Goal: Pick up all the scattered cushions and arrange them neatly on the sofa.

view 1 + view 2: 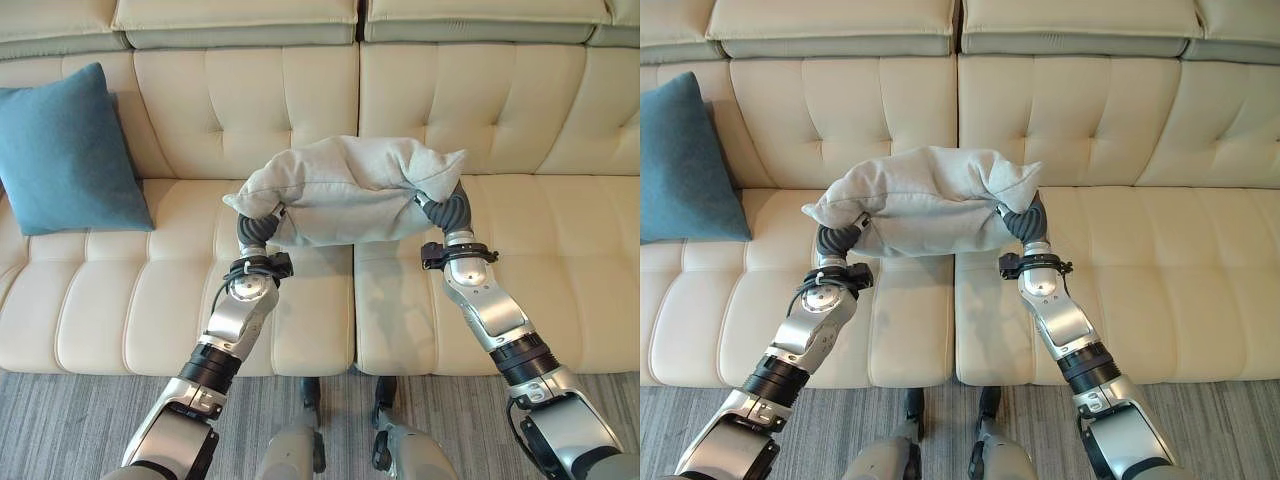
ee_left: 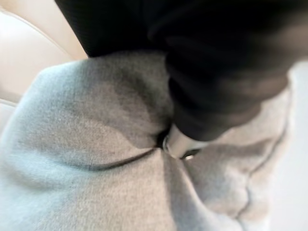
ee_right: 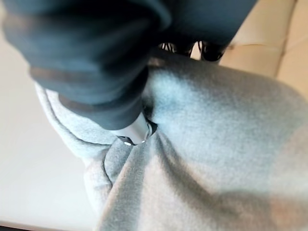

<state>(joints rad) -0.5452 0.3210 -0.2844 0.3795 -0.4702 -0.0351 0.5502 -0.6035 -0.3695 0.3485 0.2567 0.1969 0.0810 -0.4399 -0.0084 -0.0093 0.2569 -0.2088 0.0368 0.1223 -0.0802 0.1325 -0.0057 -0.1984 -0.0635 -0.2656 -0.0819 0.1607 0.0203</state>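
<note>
Grey cushion (image 1: 345, 190) squeezed between left hand (image 2: 180, 144) and right hand (image 3: 134, 132) (fingers apparently dug into cloth).

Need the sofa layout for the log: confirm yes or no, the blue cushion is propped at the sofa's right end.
No: the blue cushion leans against the backrest at the left end of the sofa.

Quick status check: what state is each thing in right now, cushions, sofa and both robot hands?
Grey cushion: bunched, held above the sofa seat between both hands.
Blue cushion: upright, leaning on the backrest at the sofa's left end.
Sofa: seat bare to the right.
Left robot hand: fingers buried in the grey cushion.
Right robot hand: fingers buried in the grey cushion.
</note>
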